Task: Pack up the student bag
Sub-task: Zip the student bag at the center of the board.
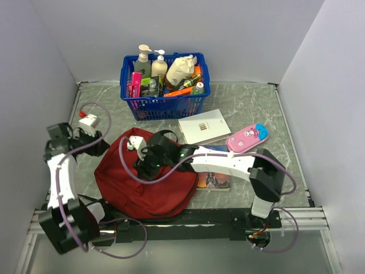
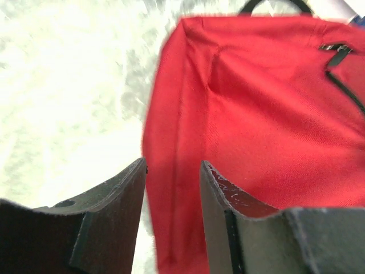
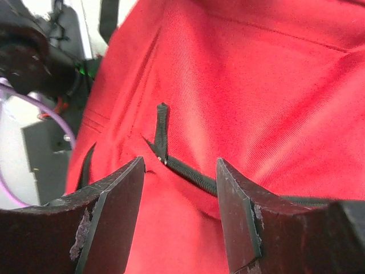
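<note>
– Closest to its own lens is the right hand (image 3: 179, 162). What is it doing?
– It hovers just above red cloth. Its fingers stand partly apart and grip nothing. The left hand (image 2: 171, 165) is likewise half open and empty. It sits over the bag's left edge, where the fabric meets the tabletop (image 1: 256, 108).

– Lay out the rest, biggest first.
– The grey marbled tabletop carries everything. At its near middle the student bag (image 1: 122, 180) lies flat, dark red, between the two arms, and the right arm reaches across it. The blue basket (image 1: 165, 105) of bottles stands at the far edge, apart from the bag. A white book (image 1: 203, 127) lies near the bag's far right corner, with a pink pencil case (image 1: 247, 137) just beside it. A second book (image 1: 214, 181) lies partly under the right arm, beside the bag.

– And the smallest thing?
– The black zipper tab (image 3: 162, 123). It lies on the cloth at the end of a row of zipper teeth (image 3: 194, 177), just beyond the gap between the right fingers.

– Which step is this?
– Opening the bag, I judge. The zipper looks shut and the books are outside. Next, the right hand needs to drop onto the tab and pinch it squarely, since it is thin and lies flat. The left hand should hold the fabric down so the bag doesn't slide with the pull.
</note>
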